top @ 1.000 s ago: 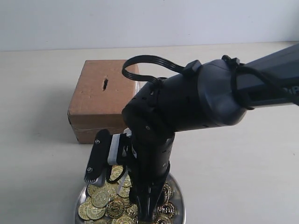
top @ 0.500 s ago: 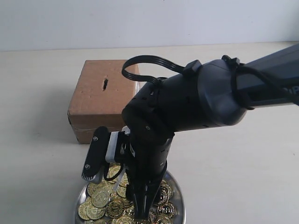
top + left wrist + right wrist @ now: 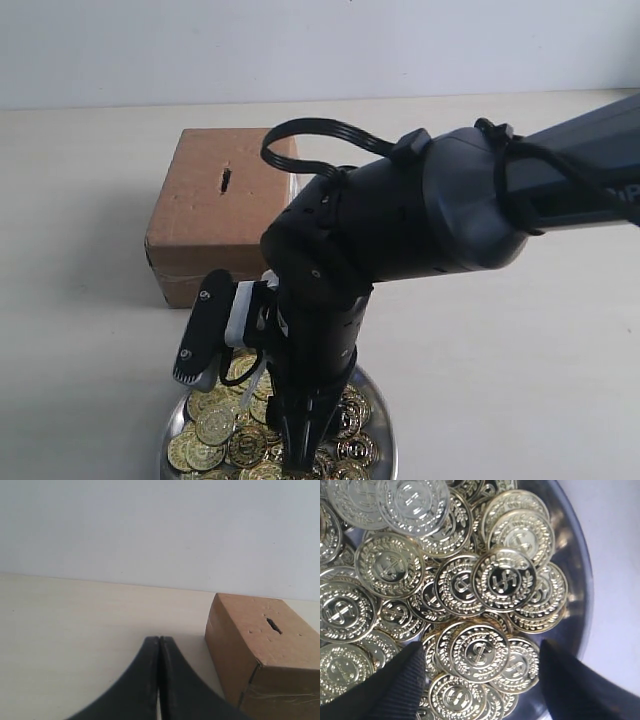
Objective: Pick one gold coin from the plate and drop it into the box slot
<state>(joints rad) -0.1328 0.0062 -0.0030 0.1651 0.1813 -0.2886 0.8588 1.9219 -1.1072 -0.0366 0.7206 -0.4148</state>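
Note:
The silver plate (image 3: 382,430) sits at the front, heaped with gold coins (image 3: 215,425). My right gripper (image 3: 298,462) reaches down into the pile. In the right wrist view it is open (image 3: 481,652), its black fingertips (image 3: 410,667) straddling a dollar-sign coin (image 3: 479,652) near the plate's rim (image 3: 580,587). The brown cardboard box (image 3: 210,215) stands behind the plate with its dark slot (image 3: 225,180) on top. My left gripper (image 3: 159,640) is shut and empty, high over the table beside the box (image 3: 260,655), whose slot (image 3: 272,624) shows.
A pale tabletop (image 3: 500,340) spreads around the box and plate, backed by a white wall (image 3: 320,45). The right arm's bulky black body (image 3: 400,220) and its cable loop (image 3: 310,135) hang over the box's right side.
The right gripper has shifted slightly across the coin pile, and its wrist camera housing has moved with it. Box and plate have not moved.

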